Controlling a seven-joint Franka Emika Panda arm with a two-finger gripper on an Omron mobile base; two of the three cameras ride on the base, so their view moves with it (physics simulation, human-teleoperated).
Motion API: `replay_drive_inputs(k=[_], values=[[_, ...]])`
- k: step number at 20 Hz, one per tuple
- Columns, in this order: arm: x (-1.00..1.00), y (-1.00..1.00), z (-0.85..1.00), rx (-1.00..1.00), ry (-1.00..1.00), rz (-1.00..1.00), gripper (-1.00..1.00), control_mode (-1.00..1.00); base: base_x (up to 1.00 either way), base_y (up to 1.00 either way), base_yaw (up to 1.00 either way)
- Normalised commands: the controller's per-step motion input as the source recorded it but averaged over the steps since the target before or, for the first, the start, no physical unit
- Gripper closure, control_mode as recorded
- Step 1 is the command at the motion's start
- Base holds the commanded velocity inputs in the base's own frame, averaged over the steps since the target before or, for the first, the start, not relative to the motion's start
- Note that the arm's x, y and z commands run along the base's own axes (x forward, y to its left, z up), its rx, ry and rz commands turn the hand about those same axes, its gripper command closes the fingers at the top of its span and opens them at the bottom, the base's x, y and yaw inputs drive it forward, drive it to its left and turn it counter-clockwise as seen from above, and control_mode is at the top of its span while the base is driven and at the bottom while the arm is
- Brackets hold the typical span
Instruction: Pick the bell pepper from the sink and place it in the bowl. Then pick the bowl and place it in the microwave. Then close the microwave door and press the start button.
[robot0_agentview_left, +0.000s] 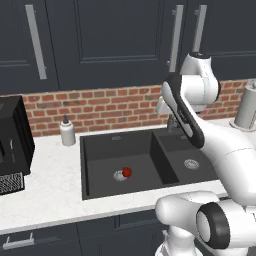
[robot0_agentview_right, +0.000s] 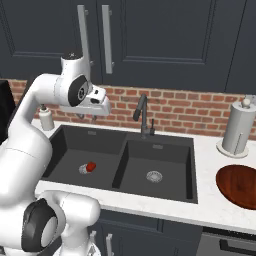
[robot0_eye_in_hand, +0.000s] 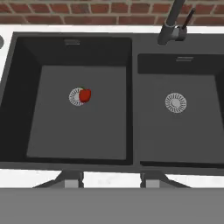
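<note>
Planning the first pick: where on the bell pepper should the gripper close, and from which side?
Probably from straight above, closing across the bell pepper at its round red body. It lies low on the floor of the sink, partly over the left basin's drain, with basin walls blocking any sideways approach.

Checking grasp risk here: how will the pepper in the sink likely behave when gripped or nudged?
The pepper looks small, rounded and glossy, so it may slip or roll. It lies by the left drain on the flat floor of the sink, so a nudge could shift it.
</note>
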Motion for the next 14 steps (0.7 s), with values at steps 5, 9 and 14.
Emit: replay_drive_inputs(k=[5,9,14], values=[[-0.5,0.07,-0.03,0.0,0.0,0.0,-1.0,-1.0,0.0,0.0,0.0],[-0.74,0.32,-0.19,0.0,0.0,0.0,-1.0,-1.0,0.0,0.0,0.0],[-0.44,0.5,-0.46,0.0,0.0,0.03,-1.0,-1.0,0.0,0.0,0.0]])
